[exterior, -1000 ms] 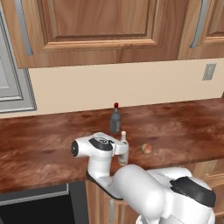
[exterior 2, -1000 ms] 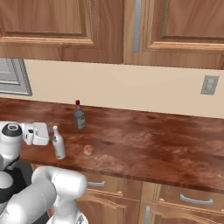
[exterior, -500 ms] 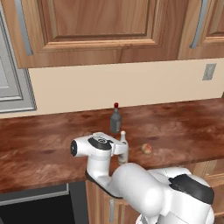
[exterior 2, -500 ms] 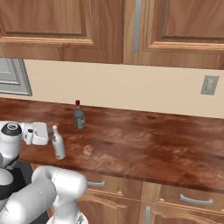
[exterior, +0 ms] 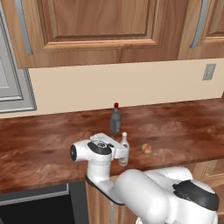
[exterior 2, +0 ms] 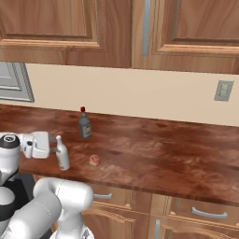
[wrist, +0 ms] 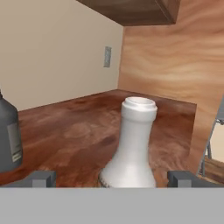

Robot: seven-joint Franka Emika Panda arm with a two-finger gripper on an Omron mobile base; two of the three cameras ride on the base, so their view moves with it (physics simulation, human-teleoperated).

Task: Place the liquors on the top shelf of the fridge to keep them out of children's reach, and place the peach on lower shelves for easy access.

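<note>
The tabletop (exterior: 183,122) is a reddish-brown wood-grain slab running along a cream wall under wooden wall cabinets (exterior 2: 93,28), with a wall socket (exterior 2: 224,90) at the far right. The cream-white bottle (exterior 2: 62,154) stands upright near the front edge, left of centre, and the hand (wrist: 112,178) sits level with it, its two finger tips spread wide apart on either side of the bottle's shoulder (no contact can be made out). The dark grey bottle (exterior: 115,119) with red cap stands upright further back toward the wall, well apart from the white one. The peach (exterior: 147,149) rests just to the right of the white bottle, near the front edge. Against the earlier frames, the dark bottle and peach hold the same positions; the arm has shifted slightly. To the right of the peach the tabletop runs bare to its far end; a grey panel (exterior: 11,78) borders the left edge.
</note>
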